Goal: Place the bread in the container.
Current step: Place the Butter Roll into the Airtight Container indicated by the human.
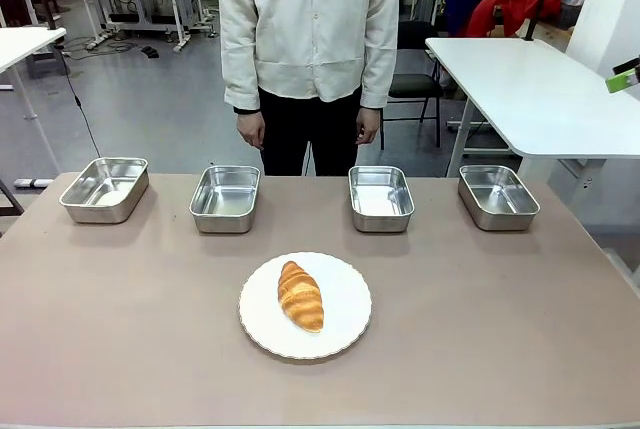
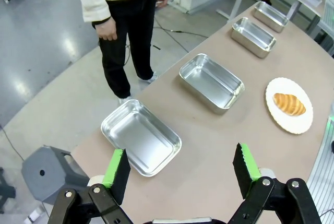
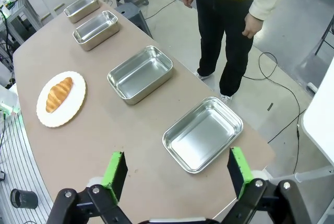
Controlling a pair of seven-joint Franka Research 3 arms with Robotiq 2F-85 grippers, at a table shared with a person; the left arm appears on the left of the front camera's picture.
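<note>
Glossy grey floor (image 1: 150, 99) (lamp glare visible). White table (image 1: 530, 89) stands at right; grey stool (image 2: 47, 169) on the floor.

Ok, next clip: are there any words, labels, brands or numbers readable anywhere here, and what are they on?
No text can be read in any view.
The steel trays, the white plate, the croissant and the table top carry no print or markings.
The person's shirt shows no logo or lettering.
Things in the room behind are too small and blurred to tell whether they bear any writing.
</note>
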